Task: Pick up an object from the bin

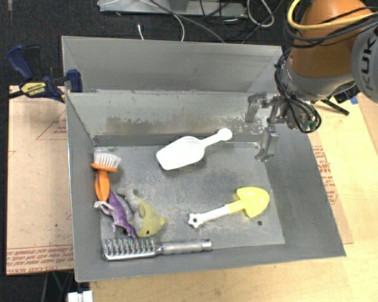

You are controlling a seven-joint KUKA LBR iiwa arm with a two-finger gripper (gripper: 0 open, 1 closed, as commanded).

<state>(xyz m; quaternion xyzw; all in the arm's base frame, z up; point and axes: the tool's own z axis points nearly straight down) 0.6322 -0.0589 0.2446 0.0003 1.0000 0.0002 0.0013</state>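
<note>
Partly, a purple toy (pixel 118 211) covers the orange brush (pixel 102 184).

text: "KU", cut off at the view's edge | on: grey arm link (pixel 372 54) | else: none legible

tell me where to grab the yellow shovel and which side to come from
Take the yellow shovel by its white handle, about mid-shaft, coming straight down from above with the pincer set across the handle. It is slim and lies flat on the bin floor, with bare metal on both sides. The yellow blade is broad and flat, so probably harder to span.
</note>
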